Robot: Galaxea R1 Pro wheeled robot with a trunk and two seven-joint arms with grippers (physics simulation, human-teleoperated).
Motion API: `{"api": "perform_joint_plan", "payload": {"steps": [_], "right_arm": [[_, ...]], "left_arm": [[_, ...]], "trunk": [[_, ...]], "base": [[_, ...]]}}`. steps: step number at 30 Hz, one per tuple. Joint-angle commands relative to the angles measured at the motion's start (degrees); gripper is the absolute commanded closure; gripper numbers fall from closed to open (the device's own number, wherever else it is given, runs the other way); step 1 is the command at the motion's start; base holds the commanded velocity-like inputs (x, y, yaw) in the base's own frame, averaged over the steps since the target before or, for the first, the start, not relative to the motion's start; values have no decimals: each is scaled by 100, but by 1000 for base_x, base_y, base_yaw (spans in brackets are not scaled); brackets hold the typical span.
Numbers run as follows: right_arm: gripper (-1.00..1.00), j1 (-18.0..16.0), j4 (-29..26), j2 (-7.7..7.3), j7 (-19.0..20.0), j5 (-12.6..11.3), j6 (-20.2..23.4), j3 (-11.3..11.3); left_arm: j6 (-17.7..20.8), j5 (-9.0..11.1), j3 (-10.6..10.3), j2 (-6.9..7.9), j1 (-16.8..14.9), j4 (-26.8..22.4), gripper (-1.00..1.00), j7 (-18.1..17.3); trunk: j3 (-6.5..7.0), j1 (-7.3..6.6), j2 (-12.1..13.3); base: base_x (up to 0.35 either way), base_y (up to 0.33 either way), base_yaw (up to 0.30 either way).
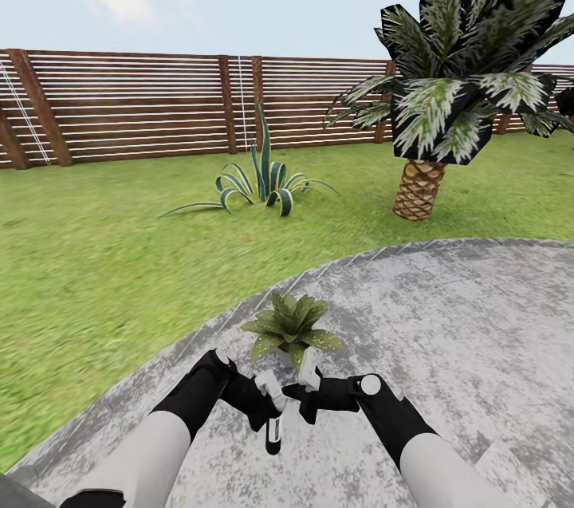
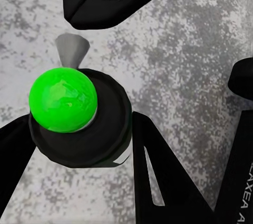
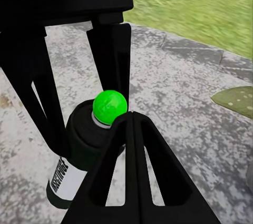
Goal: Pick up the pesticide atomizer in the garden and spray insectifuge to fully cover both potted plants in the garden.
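The pesticide atomizer (image 1: 273,436) hangs low over the patio, a dark bottle with a white label, a black head and a bright green knob (image 2: 63,100) on top. My left gripper (image 1: 273,403) is shut on it, one black finger on each side of the head. Coming from the other side, my right gripper (image 1: 308,390) is shut, its tip (image 3: 129,121) a little way off the green knob. One potted plant (image 1: 291,326), a low speckled green rosette, stands just beyond both grippers. One of its leaves (image 3: 237,100) shows in the right wrist view.
The round grey paved patio (image 1: 454,317) lies under and to the right of me, with lawn (image 1: 88,269) to the left and beyond. A striped agave (image 1: 263,181) and a scaly-trunked palm (image 1: 446,93) stand in front of the brown slatted fence (image 1: 143,105).
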Motion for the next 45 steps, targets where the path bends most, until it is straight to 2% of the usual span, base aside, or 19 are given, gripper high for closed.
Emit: {"api": "perform_joint_plan", "payload": {"steps": [1, 17, 21, 23, 29, 35, 39, 41, 45], "right_arm": [[100, -2, -8, 2, 2, 51, -30, -8], [100, -2, -8, 2, 0, 51, -30, -4], [100, -2, -8, 2, 0, 51, -30, -6], [100, -2, -8, 2, 1, 51, -30, -7], [100, -2, -8, 2, 5, 51, -30, -7], [100, -2, -8, 2, 5, 51, -30, -2], [100, -2, -8, 2, 7, 51, -30, -1], [100, -2, -8, 2, 7, 51, -30, 0], [100, -2, -4, -5, 5, 51, -30, 0]], "left_arm": [[60, -21, 16, -5, -2, -10, 100, -34], [60, 5, 17, -5, -2, -11, 100, -34], [48, 354, 10, -5, -2, -11, 100, -34], [44, 395, 9, -5, -2, -11, 100, -34], [38, 409, 9, -5, -2, -8, 100, -28], [41, 290, -42, 12, 5, 48, 100, 17], [40, -338, -37, 259, 43, 79, 100, 19], [31, -455, -36, 446, 55, 84, 100, 19], [24, -486, -21, 784, 61, 83, 100, 19]], "trunk": [[-5, -1, -2], [-5, -1, -2], [-5, -1, -2], [-5, -1, -2], [-5, -1, -2], [-5, -1, -2], [-5, -1, -2], [-5, -1, -2], [-5, -1, -2]], "base": [[0, 0, 0], [0, 0, 0], [0, 0, 0], [0, 0, 0], [0, 0, 0], [0, 0, 0], [0, 0, 0], [0, 0, 0], [0, 0, 0]]}}
